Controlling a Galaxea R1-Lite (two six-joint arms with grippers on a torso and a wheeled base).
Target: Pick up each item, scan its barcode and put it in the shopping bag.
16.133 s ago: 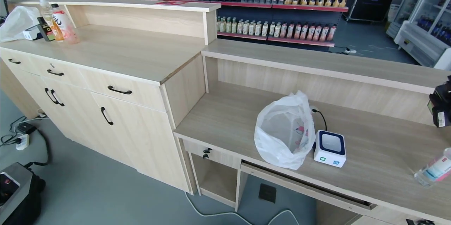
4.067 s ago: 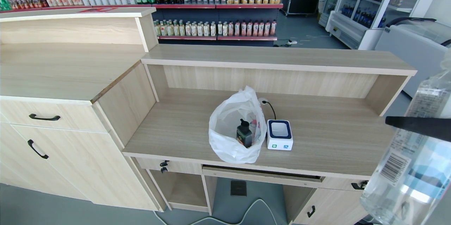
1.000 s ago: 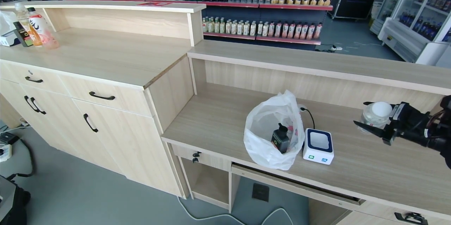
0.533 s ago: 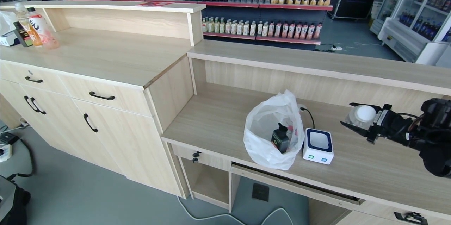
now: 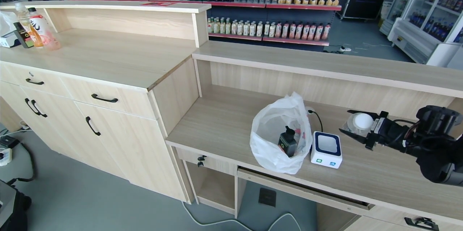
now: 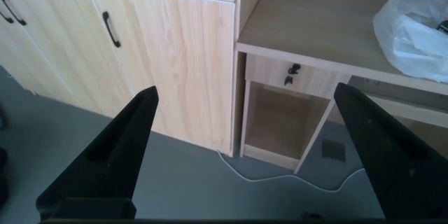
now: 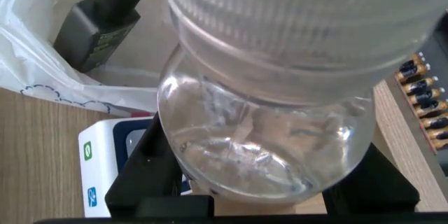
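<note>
The right end effector is clenched on a clear bottle, carried on its side above the table with the white cap pointing toward the head camera. It hangs just right of the scanner, not yet over the glass window. Lying level probably serves to turn the label down toward that upward-facing window (the barcode itself cannot be made out here). From the right wrist, the bottle's clear shoulder looms over the scanner's white corner, so the approach looks nearly lined up. The bag stands against the scanner's left side with its mouth open. A dark bottle already leans inside it, so this looks like the second item at the scan step, with only a short carry to the drop afterwards. The thin plastic may sag or catch the bottle on entry. The left end effector is released, fingers spread wide, held well above table height, out of the working arm's way. More drinks wait on the higher table at far left.
</note>
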